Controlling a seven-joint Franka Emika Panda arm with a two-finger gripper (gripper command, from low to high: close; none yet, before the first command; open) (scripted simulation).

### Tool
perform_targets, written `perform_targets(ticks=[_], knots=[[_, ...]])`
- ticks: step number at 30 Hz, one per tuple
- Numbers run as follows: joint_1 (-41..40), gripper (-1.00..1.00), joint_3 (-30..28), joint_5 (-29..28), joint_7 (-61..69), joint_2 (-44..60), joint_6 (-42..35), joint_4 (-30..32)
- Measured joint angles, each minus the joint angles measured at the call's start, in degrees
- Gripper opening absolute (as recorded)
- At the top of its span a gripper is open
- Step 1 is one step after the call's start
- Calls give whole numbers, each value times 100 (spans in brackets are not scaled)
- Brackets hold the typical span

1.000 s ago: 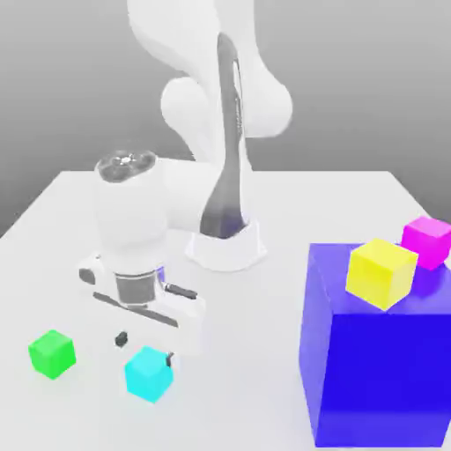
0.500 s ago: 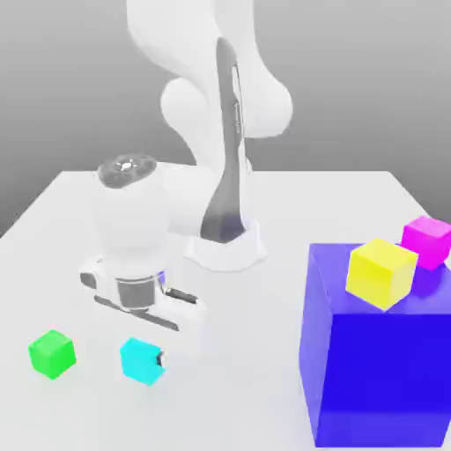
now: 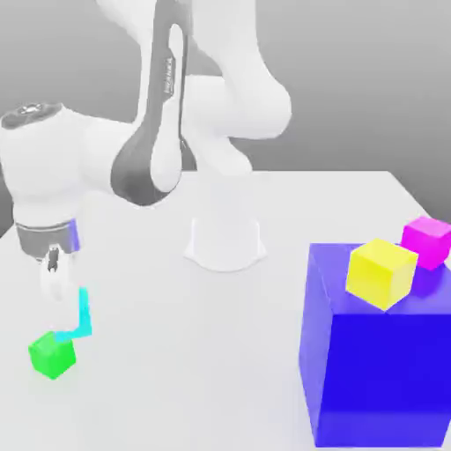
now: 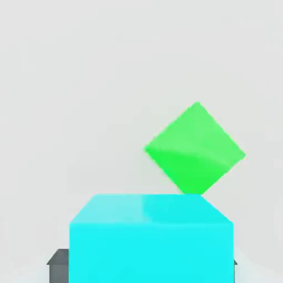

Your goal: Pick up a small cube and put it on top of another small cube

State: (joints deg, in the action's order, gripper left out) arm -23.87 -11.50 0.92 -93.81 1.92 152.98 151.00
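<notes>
Now in the carry step: the gripper [image 3: 69,304] is closed on the cyan cube [image 3: 81,317], which hangs clear of the table [image 3: 291,203], lifted just above and a little toward the exterior view's right of the green cube [image 3: 52,355]. From the exterior view the cyan cube shows as a thin angled sliver, partly masked by the hand, its lower corner close over the green cube's top. In the hand view the cyan cube [image 4: 150,237] sits in the foreground with dark finger tips [image 4: 58,265] showing at its lower sides, and the green cube [image 4: 194,148] lies beyond it, turned roughly a diamond's worth relative to the held cube. Judging by that, the two are not yet lined up: the next move calls for a short sideways shift to centre one over the other, possibly a wrist turn to square the faces, then a gentle lowering before letting go. Both cubes are plain, flat-shaded, sharp-edged and equal in size, so the landing face leaves little margin. Elsewhere, well apart at the exterior view's right, a large blue block [image 3: 379,361] carries a yellow cube [image 3: 380,273] and a magenta cube [image 3: 427,241]. Table surface is smooth, pale, featureless.
</notes>
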Motion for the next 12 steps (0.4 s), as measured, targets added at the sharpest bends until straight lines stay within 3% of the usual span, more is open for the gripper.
perform_targets(ticks=[3,8,9,12], knots=[[-234,-100,-112,-10,-740,-31,-137,-105],[-345,-100,63,432,-646,811,609,-182],[-385,100,124,523,-582,970,755,-191],[-385,100,124,523,-582,970,755,-191]])
